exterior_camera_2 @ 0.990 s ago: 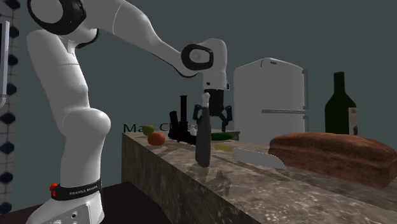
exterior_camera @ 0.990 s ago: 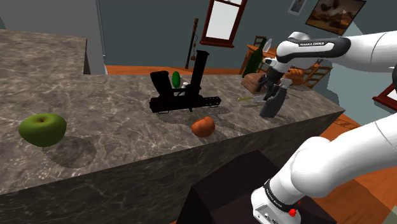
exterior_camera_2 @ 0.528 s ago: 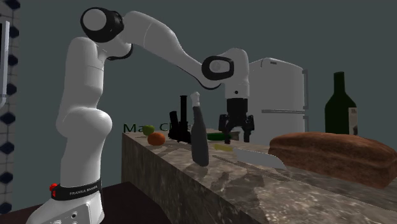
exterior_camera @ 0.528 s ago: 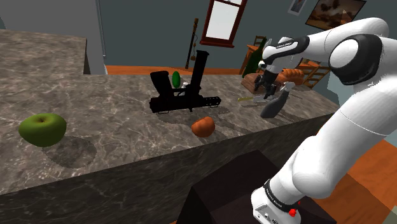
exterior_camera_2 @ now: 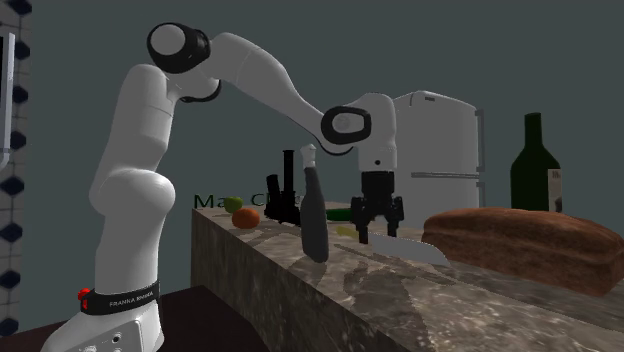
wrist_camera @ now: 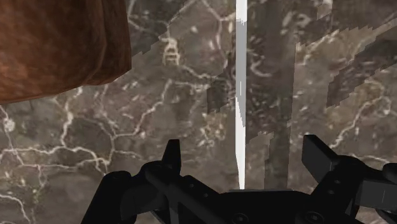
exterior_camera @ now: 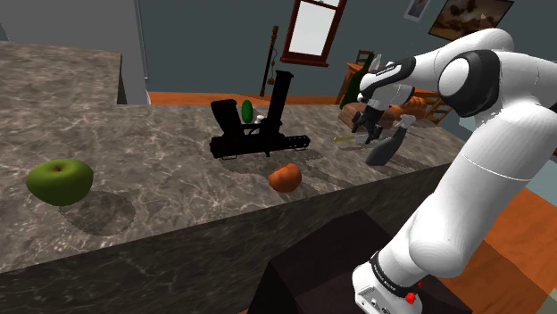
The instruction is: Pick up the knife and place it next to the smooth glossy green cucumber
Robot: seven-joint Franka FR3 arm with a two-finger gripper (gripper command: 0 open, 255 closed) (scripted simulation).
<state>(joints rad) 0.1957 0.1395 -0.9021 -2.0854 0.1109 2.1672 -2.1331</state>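
Since the frame half a second ago, my gripper (exterior_camera_2: pixel 378 232) has descended toward the surface (exterior_camera: pixel 161 161) and closed in on the knife. The knife (exterior_camera_2: pixel 400 245) has not shifted.

1. Gripper state: wide. Both fingers (wrist_camera: pixel 170 158) stand well apart and hold nothing.
2. Knife location: flat on the surface, just beside the loaf and not touching it. Its yellowish handle end points away from the loaf and its pale blade lies closer to the loaf.
3. Governing relation: the knife lies directly below me. In the wrist view it appears as a thin pale strip running straight out between my fingers, so its long axis crosses my closing line squarely. Neither finger touches it yet.
4. Judgement: the approach step is nearly complete. A short further descent, then closure across the narrow width, should secure it. Risk: the knife sits low, so the fingertips may strike the surface before they grip.
5. Destination: the green cucumber (exterior_camera: pixel 247 111) lies well apart from the loaf, beyond a black stand (exterior_camera: pixel 259 134).
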